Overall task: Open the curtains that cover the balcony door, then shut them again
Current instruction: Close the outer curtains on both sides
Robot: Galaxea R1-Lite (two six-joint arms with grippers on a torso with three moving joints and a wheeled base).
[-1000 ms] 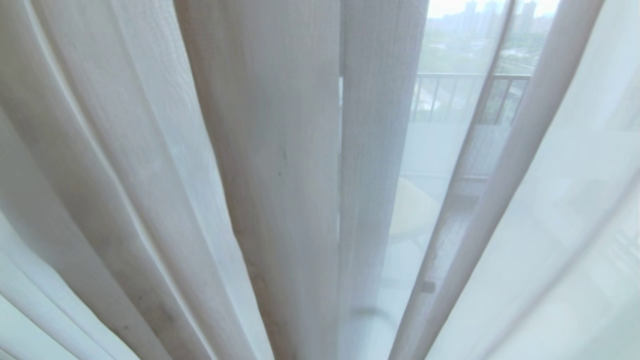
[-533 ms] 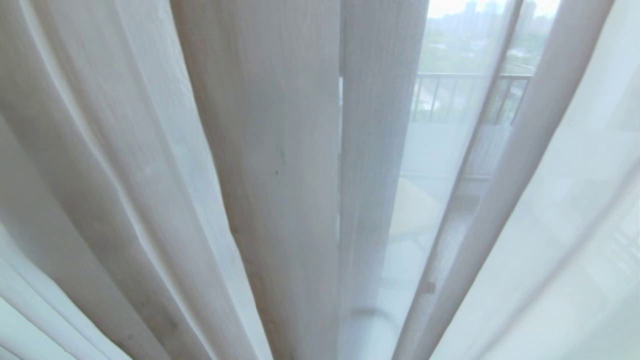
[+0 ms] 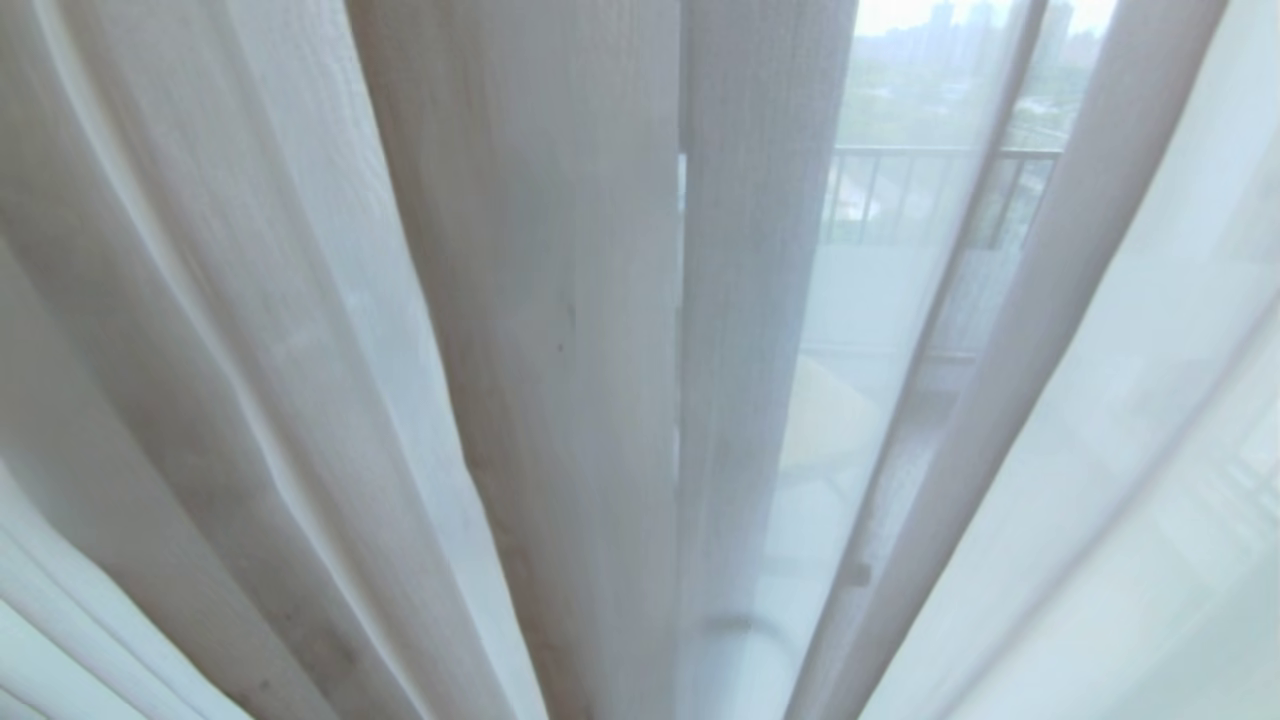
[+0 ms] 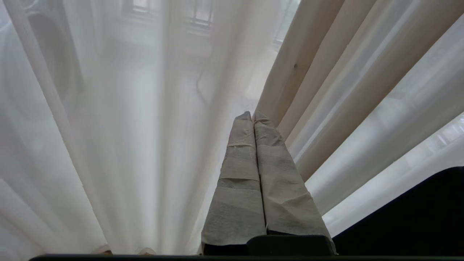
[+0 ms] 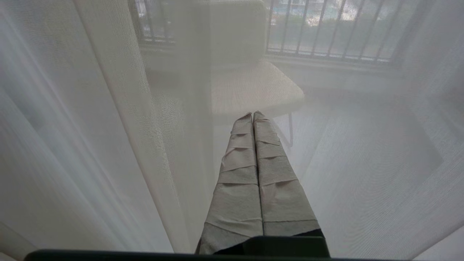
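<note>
Hanging curtains (image 3: 540, 330): fill the head view from edge to edge, an opaque beige-grey pleat in the middle and a sheer white layer (image 3: 1130, 420) to the right; drawn across the glass, so the task reads as either not begun or finished.
Balcony door: not made out as such; only a railing (image 3: 940, 190) and a pale chair (image 5: 250, 87) show through the sheer.
Left gripper (image 4: 252, 115): taped fingers pressed together with no cloth between them, tips just beside the edge of a beige fold (image 4: 301, 65); touching or not, I cannot tell.
Right gripper (image 5: 252, 114): fingers together, holding nothing, pointing at the sheer with the chair behind it.
Risk, no hold: shut fingers can only push; the slippery pleat would likely slide off them and swing back.
Risk, one layer only: catching the sheer alone would leave the opaque panel hanging across the door, or the other way round.
Risk, snag: the wrinkled tape on the fingers could catch the loose weave and drag or pull threads.
Risk, blind work: fabric covers nearly everything the head view sees, so a reach past it could strike the glass unseen.
Writing: none readable; no brand or label visible on fabric, tape or fingers.
</note>
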